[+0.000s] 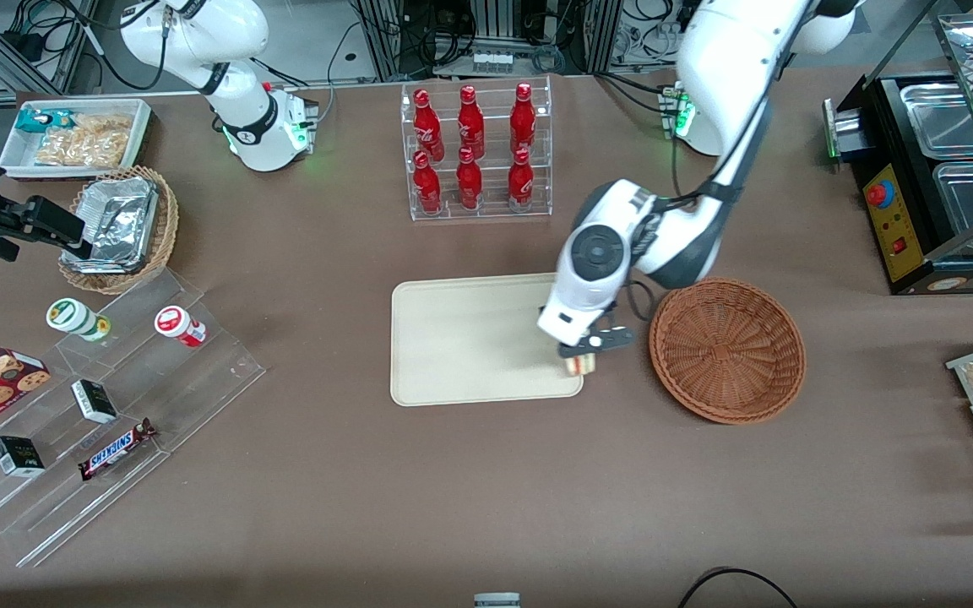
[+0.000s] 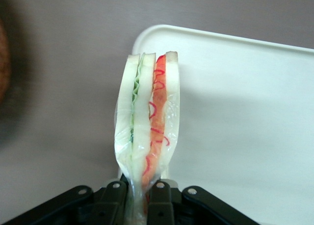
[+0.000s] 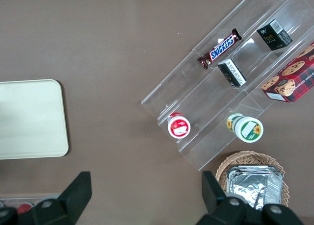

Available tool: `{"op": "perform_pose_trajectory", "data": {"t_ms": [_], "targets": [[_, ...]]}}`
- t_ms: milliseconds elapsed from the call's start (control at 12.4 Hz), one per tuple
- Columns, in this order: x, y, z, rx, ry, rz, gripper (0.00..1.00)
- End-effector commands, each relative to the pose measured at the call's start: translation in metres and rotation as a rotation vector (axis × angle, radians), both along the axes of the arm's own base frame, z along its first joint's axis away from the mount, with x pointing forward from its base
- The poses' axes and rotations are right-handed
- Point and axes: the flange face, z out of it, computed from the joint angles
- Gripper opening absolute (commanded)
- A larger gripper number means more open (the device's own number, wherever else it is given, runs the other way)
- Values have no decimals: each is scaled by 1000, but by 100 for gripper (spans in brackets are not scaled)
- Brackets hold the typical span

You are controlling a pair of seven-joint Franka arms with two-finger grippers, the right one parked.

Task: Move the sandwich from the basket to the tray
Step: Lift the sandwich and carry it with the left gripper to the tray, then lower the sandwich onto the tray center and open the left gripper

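My gripper (image 1: 581, 355) is shut on the sandwich (image 1: 579, 364), a plastic-wrapped wedge of white bread with green and red filling (image 2: 147, 122), pinched by its thin end between the black fingers (image 2: 159, 205). It hangs above the corner of the cream tray (image 1: 470, 338) that lies nearest the basket and the front camera. The tray's rounded corner (image 2: 162, 34) shows just under the sandwich. The reddish-brown wicker basket (image 1: 728, 348) sits beside the tray toward the working arm's end, with nothing in it.
A clear rack of red bottles (image 1: 475, 152) stands farther from the front camera than the tray. A tan wicker basket with a foil container (image 1: 119, 221), a white bin of snacks (image 1: 73, 135) and clear steps with snacks (image 1: 106, 422) lie toward the parked arm's end. A black food warmer (image 1: 934, 169) stands at the working arm's end.
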Motion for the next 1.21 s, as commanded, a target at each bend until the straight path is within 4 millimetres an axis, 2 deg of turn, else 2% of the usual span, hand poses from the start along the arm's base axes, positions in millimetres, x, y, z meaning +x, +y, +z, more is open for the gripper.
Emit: {"op": "perform_pose_trajectory", "data": {"t_ms": [0,241,482,643,884,964,1045,1125], "targets": [[4,-41,-1,-21,-18,18,3],[-11,-88,-12,-31,-26,26,3],[-20,-120,-18,-86,7,18,2],[-23,-128,-18,-99,14,12,2],[-20,-131,-29,-98,19,10,4],[-19,-130,-30,-98,18,7,9],[-17,-128,-31,-99,18,5,38],[-18,-129,-31,-102,19,8,99]]}}
